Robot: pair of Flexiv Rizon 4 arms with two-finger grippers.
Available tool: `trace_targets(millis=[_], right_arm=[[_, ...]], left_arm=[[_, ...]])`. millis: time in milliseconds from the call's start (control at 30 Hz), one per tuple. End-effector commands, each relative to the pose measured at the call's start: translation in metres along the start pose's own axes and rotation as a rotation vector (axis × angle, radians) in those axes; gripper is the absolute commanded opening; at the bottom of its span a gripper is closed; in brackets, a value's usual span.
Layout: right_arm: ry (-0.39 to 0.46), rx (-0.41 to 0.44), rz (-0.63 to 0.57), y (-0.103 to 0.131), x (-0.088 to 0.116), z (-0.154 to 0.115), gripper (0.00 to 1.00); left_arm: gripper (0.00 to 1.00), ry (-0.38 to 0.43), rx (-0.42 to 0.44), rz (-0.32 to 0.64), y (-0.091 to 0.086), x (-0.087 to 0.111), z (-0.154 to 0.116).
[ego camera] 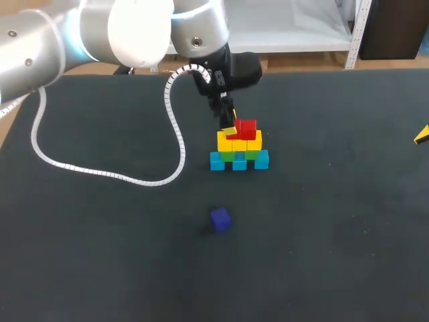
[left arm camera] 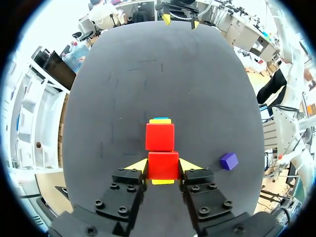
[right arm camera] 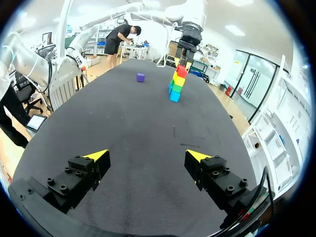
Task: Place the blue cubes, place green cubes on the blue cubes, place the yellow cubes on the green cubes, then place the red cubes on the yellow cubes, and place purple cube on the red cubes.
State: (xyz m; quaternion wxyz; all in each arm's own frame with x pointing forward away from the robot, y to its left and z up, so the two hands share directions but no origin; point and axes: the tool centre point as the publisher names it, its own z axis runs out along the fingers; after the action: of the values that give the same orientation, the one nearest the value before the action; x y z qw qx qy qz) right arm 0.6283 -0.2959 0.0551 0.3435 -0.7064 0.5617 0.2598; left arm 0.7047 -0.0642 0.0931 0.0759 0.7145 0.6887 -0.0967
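A small pyramid [ego camera: 238,151] stands mid-table: blue cubes [ego camera: 217,161] at the bottom, then green cubes [ego camera: 228,156], then yellow cubes [ego camera: 224,142]. One red cube [ego camera: 247,127] sits on the yellow row. My left gripper [ego camera: 230,125] comes down on the stack from behind and is shut on a second red cube [left arm camera: 163,165], right over a yellow cube [left arm camera: 162,181] and next to the other red cube [left arm camera: 159,137]. The purple cube [ego camera: 220,219] lies alone nearer the front. My right gripper [right arm camera: 147,157] is open and empty, far from the stack [right arm camera: 177,82].
A white coiled cable [ego camera: 100,172] from my left arm loops over the table to the left of the stack. Only a yellow tip of my right gripper [ego camera: 421,135] shows at the head view's right edge. The purple cube [left arm camera: 228,161] lies well in front of the stack.
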Motion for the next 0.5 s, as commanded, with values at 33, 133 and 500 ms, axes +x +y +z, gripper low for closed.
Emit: trace_targets(millis=[33, 133, 500], right_arm=[[-0.002, 0.0, -0.001, -0.0005, 0.0007, 0.0005, 1.0], [-0.002, 0.0, -0.001, -0.0005, 0.0007, 0.0005, 1.0], [-0.002, 0.0, -0.001, -0.0005, 0.0007, 0.0005, 1.0]], left_arm=[[0.0, 0.003, 0.01, 0.002, 0.0041, -0.0009, 0.0006], [0.0, 0.003, 0.011, 0.002, 0.0044, -0.0009, 0.0009], [0.11, 0.006, 0.013, -0.001, 0.0061, -0.0008, 0.0021]])
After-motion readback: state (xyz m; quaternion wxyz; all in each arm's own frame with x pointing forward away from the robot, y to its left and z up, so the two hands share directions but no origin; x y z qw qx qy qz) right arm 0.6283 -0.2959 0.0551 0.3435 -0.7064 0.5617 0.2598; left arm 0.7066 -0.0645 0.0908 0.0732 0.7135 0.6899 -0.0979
